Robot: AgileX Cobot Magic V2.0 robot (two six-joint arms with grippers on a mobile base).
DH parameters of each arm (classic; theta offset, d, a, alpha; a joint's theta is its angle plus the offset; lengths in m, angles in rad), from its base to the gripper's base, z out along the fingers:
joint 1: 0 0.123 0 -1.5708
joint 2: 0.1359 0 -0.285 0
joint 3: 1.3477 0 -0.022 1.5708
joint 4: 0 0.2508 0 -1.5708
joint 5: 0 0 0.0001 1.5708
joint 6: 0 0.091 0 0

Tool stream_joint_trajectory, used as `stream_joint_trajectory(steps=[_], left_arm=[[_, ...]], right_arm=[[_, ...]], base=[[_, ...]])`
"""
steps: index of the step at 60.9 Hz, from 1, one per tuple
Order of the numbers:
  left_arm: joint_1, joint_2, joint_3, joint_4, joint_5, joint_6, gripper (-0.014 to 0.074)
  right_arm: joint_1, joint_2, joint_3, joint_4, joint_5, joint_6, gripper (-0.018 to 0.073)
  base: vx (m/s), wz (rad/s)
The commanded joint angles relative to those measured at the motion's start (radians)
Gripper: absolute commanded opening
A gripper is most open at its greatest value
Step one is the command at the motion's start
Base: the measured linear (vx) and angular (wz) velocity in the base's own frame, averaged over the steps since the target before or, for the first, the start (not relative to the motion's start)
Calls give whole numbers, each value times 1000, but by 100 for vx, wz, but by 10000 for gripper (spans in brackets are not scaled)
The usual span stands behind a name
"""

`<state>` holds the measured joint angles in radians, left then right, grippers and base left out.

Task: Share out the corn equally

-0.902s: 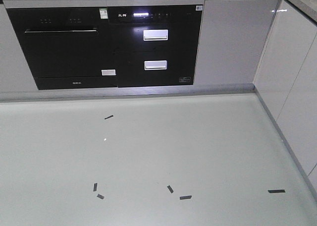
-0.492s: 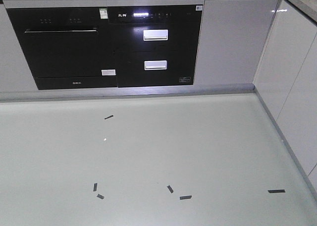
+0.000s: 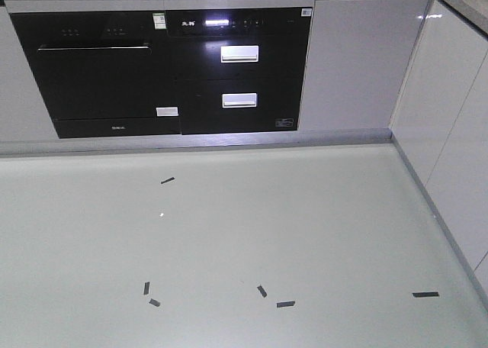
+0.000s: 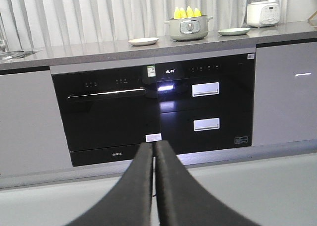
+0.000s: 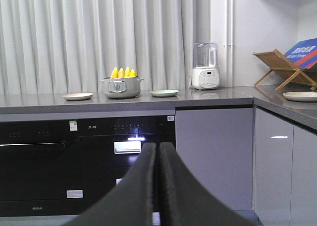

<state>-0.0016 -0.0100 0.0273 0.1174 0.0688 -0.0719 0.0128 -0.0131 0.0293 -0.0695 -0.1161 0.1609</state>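
left gripper (image 4: 154, 147) closed; corn (image 4: 186, 12) only in wrist views

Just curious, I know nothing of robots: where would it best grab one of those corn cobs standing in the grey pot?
Probably by the pointed upper end, coming straight down from above. The corn stands upright in the pot, only its yellow tips showing over the rim; the pot wall hides the rest, so a sideways approach looks blocked.
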Motion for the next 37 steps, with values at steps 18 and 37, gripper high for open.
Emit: stream_joint_trajectory(steps=[18,37], left_arm=[[1,-17,3,-1,-75,-8,-7],[1,-17,3,-1,-75,-8,-7]], right_arm=[[-6,-4,7,-11,-69,-6,-1],[-6,-4,7,-11,-68,-6,-1]], base=[[0,0],[2,0]])
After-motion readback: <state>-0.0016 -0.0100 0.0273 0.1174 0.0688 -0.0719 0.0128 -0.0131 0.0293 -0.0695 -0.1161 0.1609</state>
